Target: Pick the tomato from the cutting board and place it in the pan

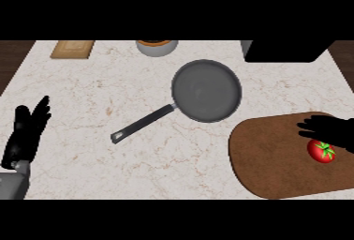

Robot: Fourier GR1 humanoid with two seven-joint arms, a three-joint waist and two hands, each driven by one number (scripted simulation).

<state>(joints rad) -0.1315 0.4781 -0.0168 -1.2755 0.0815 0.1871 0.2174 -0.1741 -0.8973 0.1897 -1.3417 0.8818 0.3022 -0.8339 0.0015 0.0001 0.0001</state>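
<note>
Tabletop (90, 93) count: one of each thing, and two hands.

One red tomato (321, 151), one brown cutting board (276, 159) at the near right, one dark pan (206, 90) in the middle, one grey pot (157, 48) at the far edge, one tan block (72, 48) far left, one black box (287, 50) far right, and two black hands: the left hand (24, 136) and the right hand (332, 131).

A red tomato (321, 151) with a green stem lies on the brown cutting board (276, 159), right of the empty grey pan (206, 91).
</note>
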